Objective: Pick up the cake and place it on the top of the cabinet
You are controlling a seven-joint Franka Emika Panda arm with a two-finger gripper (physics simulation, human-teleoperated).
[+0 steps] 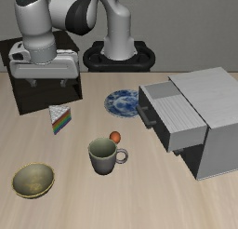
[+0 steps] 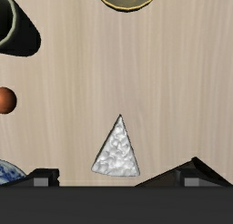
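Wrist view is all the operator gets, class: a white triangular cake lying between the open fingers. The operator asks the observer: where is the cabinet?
Observer: The cabinet stands at the exterior view's right, past the blue plate from the cake.
Operator: Is it closed up?
Observer: No, its drawer is pulled out towards the exterior view's left.
Operator: Is the cake plain white all over?
Observer: No, its side shows rainbow-coloured layers.
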